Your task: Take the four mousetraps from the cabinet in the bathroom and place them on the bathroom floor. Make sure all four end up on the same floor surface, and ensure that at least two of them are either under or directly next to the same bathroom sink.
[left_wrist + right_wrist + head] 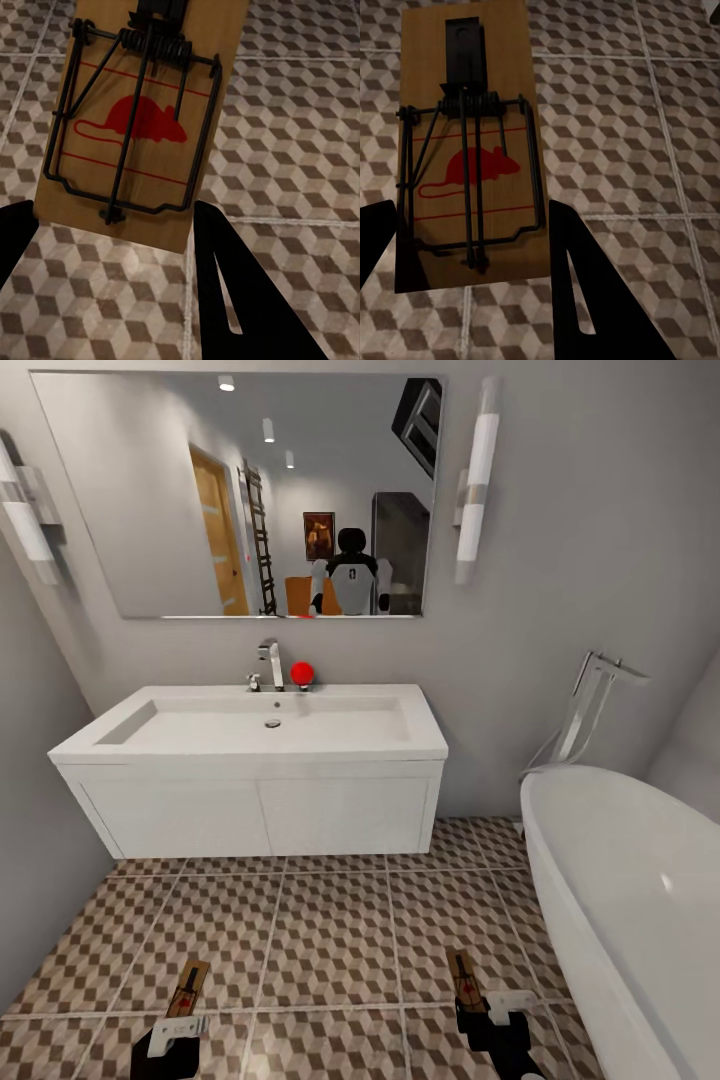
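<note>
I have a flat tan wooden mousetrap with black wire spring (188,989) clamped in my left gripper (176,1028) at 7 o'clock, another mousetrap (464,980) in the right gripper (497,1010) at 5 — both above the cube-patterned brown and beige tiled floor (330,940). I'd roll toward the white rectangular sink vanity (250,760) at 12, then lower gently — release flat beside it.

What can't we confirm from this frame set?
- Left gripper and right gripper: head view crops the arms at the bottom edge.
- Grip on each mousetrap: the near end lies between dark fingers; contact not discernible.
- Under the sink: vanity front hides it.
</note>
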`<state>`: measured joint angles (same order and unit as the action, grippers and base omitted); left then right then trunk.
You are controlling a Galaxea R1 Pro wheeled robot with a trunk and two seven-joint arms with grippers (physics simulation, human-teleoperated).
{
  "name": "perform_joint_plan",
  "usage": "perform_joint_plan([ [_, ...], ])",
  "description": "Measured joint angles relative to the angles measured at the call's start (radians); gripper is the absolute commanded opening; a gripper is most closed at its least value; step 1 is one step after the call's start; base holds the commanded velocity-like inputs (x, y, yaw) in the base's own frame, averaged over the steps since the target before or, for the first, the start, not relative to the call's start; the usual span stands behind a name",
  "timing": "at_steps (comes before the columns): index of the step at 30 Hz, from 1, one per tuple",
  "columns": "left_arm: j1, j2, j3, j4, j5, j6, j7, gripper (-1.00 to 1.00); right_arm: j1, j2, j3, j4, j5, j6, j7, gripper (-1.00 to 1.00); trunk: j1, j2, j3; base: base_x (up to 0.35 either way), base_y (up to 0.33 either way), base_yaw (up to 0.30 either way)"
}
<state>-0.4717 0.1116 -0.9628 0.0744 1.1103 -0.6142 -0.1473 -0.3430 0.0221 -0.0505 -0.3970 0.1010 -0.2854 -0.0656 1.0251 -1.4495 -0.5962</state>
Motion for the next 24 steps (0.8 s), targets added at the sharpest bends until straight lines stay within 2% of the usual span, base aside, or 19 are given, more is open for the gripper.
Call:
perform_joint_plan([
  [20,0.0,-0.001,0.0,0.0,0.0,0.001,0.001,-1.0,0.0,0.0,0.0,0.001,-0.001,-0.001,0.002,-1.0,0.0,0.0,0.0,0.0,0.0,0.0],
  [23,0.0,-0.001,0.0,-0.001,0.001,0.042,0.002,-1.0,0.0,0.001,0.002,0.001,0.0,-0.001,0.004,-1.0,0.0,0.0,0.0,0.0,0.0,0.0],
  [24,0.001,-0.001,0.001,-0.002,0.001,0.083,0.002,-1.0,0.0,0.002,0.003,0.001,0.002,0.0,0.004,-1.0,0.0,0.0,0.0,0.0,0.0,0.0],
])
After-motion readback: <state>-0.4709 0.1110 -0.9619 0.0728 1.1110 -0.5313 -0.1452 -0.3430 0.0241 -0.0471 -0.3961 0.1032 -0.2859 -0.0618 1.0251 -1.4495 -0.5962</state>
